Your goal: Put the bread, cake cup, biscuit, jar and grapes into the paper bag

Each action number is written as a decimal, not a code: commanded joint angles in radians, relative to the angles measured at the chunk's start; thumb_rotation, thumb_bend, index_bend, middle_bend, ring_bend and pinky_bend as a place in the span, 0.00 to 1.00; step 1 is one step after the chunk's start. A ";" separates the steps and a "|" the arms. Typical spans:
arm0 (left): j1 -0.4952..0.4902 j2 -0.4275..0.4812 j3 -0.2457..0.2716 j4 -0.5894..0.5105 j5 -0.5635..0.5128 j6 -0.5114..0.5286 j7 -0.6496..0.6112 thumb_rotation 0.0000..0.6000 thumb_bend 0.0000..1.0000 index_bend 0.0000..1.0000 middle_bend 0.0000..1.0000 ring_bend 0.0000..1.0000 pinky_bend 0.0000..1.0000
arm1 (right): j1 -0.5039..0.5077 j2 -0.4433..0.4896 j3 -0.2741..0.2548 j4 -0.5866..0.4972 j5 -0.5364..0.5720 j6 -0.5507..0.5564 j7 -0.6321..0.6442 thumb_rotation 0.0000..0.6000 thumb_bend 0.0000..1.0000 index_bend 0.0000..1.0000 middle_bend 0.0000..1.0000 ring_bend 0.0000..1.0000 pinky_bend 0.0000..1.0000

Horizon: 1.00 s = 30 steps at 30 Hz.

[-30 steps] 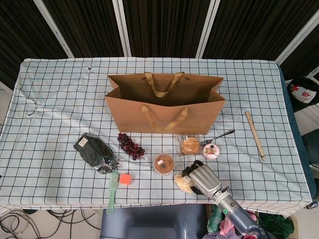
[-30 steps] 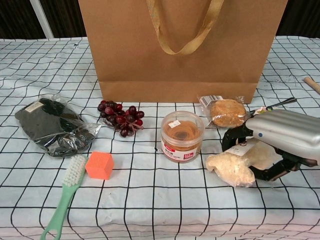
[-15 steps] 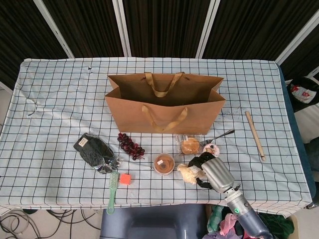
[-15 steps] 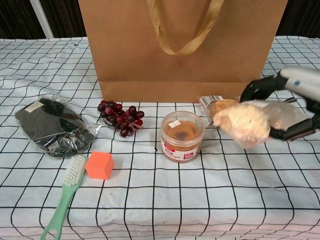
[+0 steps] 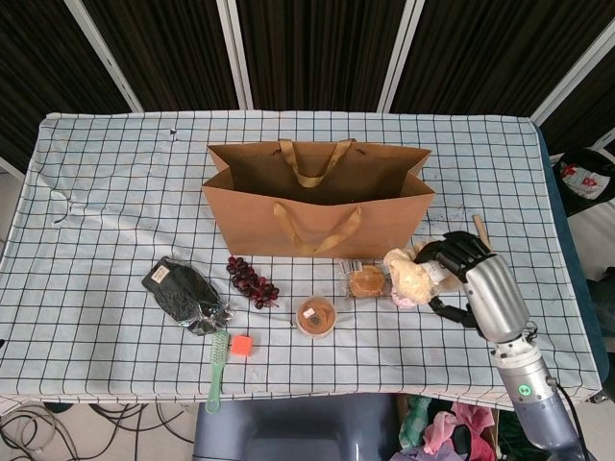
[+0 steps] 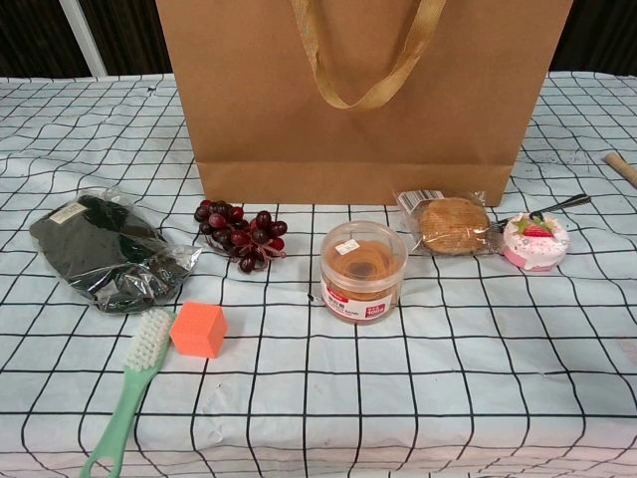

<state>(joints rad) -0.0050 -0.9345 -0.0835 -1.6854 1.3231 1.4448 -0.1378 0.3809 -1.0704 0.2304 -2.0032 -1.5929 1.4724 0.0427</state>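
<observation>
My right hand (image 5: pixel 473 274) holds the pale wrapped bread (image 5: pixel 409 274) in the air, in front of the right end of the open brown paper bag (image 5: pixel 317 197); the chest view does not show this hand. On the cloth in front of the bag lie the dark grapes (image 6: pixel 242 224), the clear jar (image 6: pixel 362 271) with a brown filling, the wrapped biscuit (image 6: pixel 450 224) and the pink cake cup (image 6: pixel 535 240) topped with a strawberry. In the head view the bread partly hides the cake cup. My left hand is in neither view.
A dark packet in plastic (image 6: pixel 107 249), a green brush (image 6: pixel 127 398) and an orange cube (image 6: pixel 198 330) lie at the front left. A fork (image 6: pixel 545 210) rests behind the cake cup. A wooden stick (image 5: pixel 491 259) lies at the right, close to my right hand.
My right hand has lifted the bread off the cloth near the front edge and carried it up and to the right, out of the chest view. The cake cup now shows uncovered there.
</observation>
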 commanded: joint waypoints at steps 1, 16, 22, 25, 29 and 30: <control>-0.001 0.000 0.000 0.000 -0.002 -0.003 0.001 1.00 0.10 0.03 0.08 0.00 0.07 | 0.065 0.052 0.100 -0.039 0.098 -0.039 -0.037 1.00 0.45 0.44 0.39 0.36 0.26; -0.005 0.003 -0.014 0.005 -0.046 -0.019 0.001 1.00 0.10 0.03 0.08 0.00 0.07 | 0.433 -0.073 0.321 0.111 0.487 -0.317 -0.171 1.00 0.45 0.46 0.40 0.36 0.26; -0.004 0.010 -0.012 0.006 -0.047 -0.025 -0.009 1.00 0.10 0.03 0.08 0.00 0.06 | 0.541 -0.180 0.323 0.225 0.589 -0.367 -0.222 1.00 0.45 0.46 0.40 0.36 0.26; -0.003 0.016 -0.009 0.003 -0.043 -0.029 -0.018 1.00 0.10 0.03 0.08 0.00 0.07 | 0.579 -0.217 0.322 0.269 0.643 -0.394 -0.240 1.00 0.42 0.46 0.39 0.36 0.26; -0.001 0.018 -0.008 0.003 -0.037 -0.026 -0.022 1.00 0.10 0.03 0.08 0.00 0.07 | 0.600 -0.225 0.306 0.288 0.686 -0.408 -0.283 1.00 0.32 0.34 0.29 0.31 0.24; 0.000 0.019 -0.007 0.003 -0.036 -0.025 -0.024 1.00 0.10 0.03 0.08 0.00 0.07 | 0.601 -0.220 0.302 0.284 0.699 -0.415 -0.293 1.00 0.31 0.30 0.26 0.29 0.24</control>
<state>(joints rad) -0.0057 -0.9159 -0.0909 -1.6823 1.2868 1.4190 -0.1610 0.9744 -1.2912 0.5407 -1.7217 -0.9114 1.0691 -0.2339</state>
